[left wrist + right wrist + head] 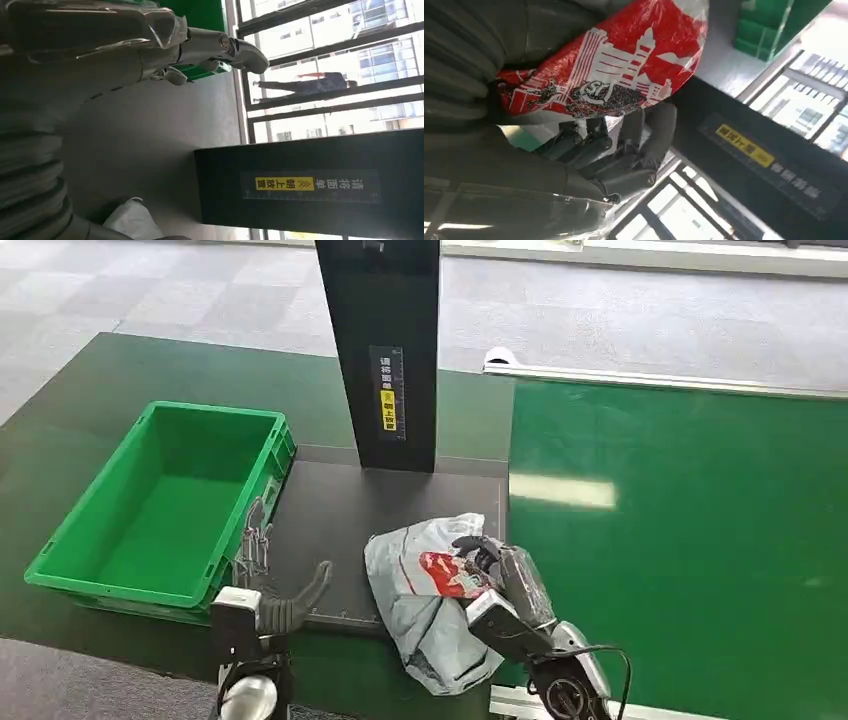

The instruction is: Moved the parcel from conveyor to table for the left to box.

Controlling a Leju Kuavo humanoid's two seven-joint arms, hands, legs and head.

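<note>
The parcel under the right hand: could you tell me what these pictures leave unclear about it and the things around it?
- Parcel: the right hand covers its right side in the head view; whether the fingers grip or merely rest is unclear.
- Parcel's red print: too crumpled to read in the right wrist view.
- Green crate: near wall hides part of its floor.
- Black post: top cut off by the picture's edge.

Black upright panel [383, 350] blocking the far middle, green crate [160, 505] open-topped at left, dark mat [340, 510] bare between crate and parcel [425, 590], conveyor belt [690, 530] wide open right.
</note>
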